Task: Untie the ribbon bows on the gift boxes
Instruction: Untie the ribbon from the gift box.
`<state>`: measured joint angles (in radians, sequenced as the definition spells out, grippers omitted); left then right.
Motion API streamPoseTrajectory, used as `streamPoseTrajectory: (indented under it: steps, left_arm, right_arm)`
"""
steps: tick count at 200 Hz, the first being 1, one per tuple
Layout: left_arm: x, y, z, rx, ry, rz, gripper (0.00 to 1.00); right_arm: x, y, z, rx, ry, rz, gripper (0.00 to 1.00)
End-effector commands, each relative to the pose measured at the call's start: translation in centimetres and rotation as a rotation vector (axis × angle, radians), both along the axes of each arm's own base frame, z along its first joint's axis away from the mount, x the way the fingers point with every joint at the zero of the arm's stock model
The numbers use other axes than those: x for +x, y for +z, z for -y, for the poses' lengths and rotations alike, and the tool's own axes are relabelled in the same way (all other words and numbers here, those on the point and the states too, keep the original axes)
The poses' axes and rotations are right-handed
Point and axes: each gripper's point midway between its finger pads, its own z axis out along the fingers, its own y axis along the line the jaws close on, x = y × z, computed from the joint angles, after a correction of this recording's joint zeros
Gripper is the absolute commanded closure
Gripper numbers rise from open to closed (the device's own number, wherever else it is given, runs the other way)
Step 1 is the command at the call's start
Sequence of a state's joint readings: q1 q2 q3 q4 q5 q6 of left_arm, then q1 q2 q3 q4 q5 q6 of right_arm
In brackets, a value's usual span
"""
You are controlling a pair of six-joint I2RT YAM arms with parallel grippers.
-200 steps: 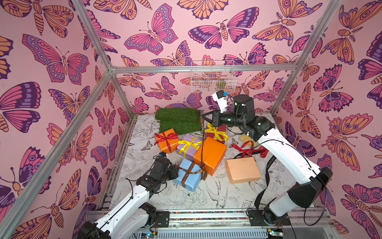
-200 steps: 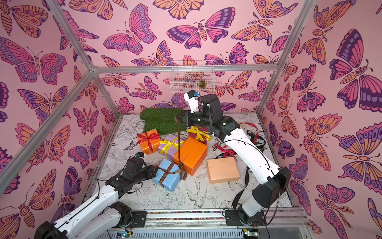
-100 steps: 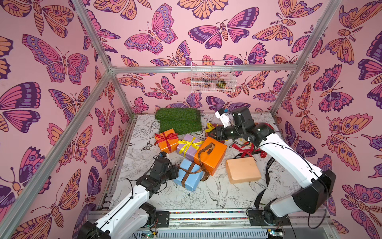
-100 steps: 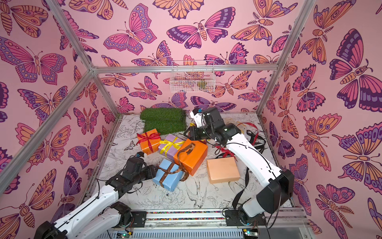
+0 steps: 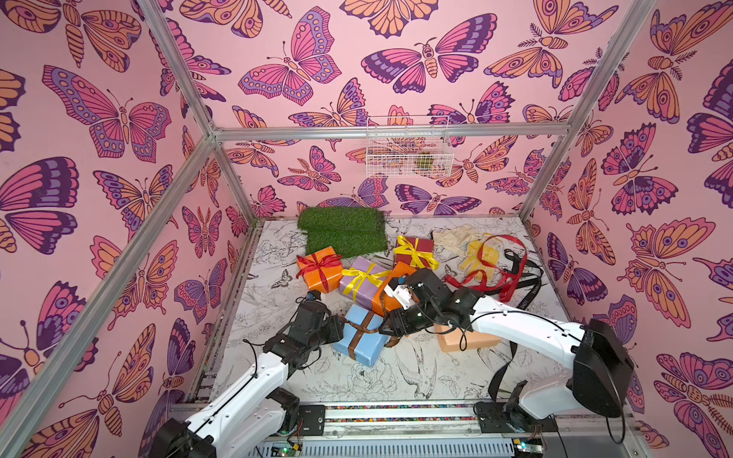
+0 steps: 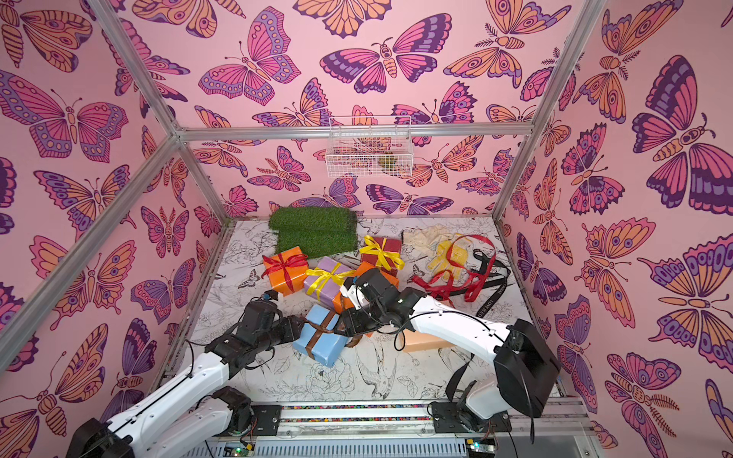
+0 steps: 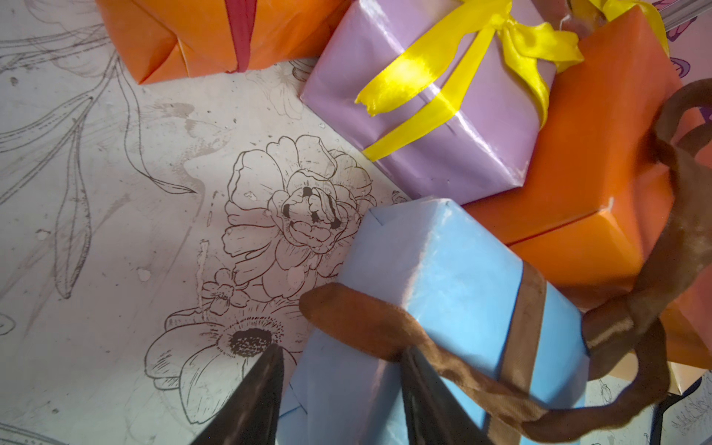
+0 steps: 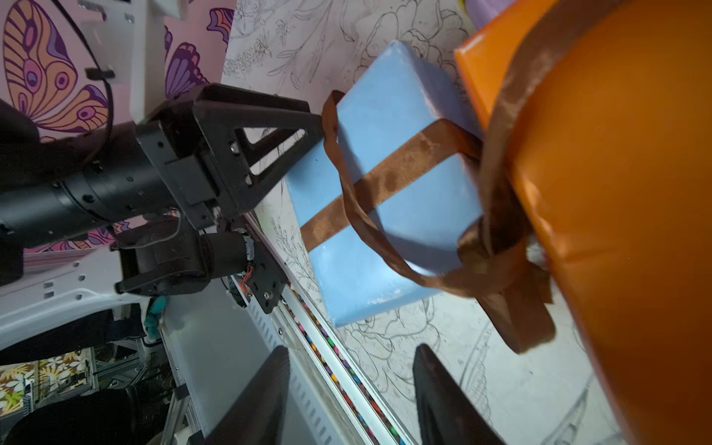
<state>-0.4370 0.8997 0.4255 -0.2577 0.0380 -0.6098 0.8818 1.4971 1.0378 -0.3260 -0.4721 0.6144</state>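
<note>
Right gripper (image 8: 348, 393), jaws apart and empty, sits bottom centre of the right wrist view. Ahead, right of centre and nearest this arm, the knotted brown satin ribbon (image 8: 483, 242) lies against the glossy orange box (image 8: 616, 192). Beyond, centre left, the left gripper (image 8: 308, 138) clamps the ribbon's end over the pale blue paper box (image 8: 404, 96).

Bare printed floor (image 5: 357, 382) lay open in front of the pale blue box (image 5: 363, 343) and down the left side — the widest way in. Behind, the lilac box (image 5: 363, 284), large orange box (image 5: 396, 273) and small orange box (image 5: 308, 276) stood packed close, brown ribbon (image 8: 497, 246) loops slung between pale blue and large orange. Loose ribbons (image 5: 462, 280) and a yellow glove (image 5: 476, 255) cluttered the right rear — a turf mat (image 5: 343, 234) the back.
</note>
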Motion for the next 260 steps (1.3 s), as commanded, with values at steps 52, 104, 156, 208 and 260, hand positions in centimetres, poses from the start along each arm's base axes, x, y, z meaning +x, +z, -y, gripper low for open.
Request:
streamPoseTrajectory:
  steps: [52,104,156,208,260]
  left_arm:
    - [0.2,0.2,0.1,-0.001,-0.016,0.009,0.48]
    - [0.2,0.2,0.2,-0.004,-0.020,0.008,0.48]
    - [0.2,0.2,0.4,-0.007,-0.027,0.006,0.48]
    - [0.1,0.3,0.3,-0.011,-0.027,0.015,0.48]
    - [0.1,0.4,0.3,-0.012,-0.026,0.019,0.48]
  right_arm:
    - [0.8,-1.5,-3.1,0.061,-0.050,-0.061,0.48]
    - [0.4,-1.3,-1.2,0.006,-0.084,-0.042,0.49]
    - [0.9,-2.5,0.6,-0.072,-0.162,-0.037,0.60]
    - [1.8,-3.6,0.5,-0.090,-0.222,-0.061,0.56]
    - [3.1,-3.7,0.9,-0.114,-0.284,-0.047,0.49]
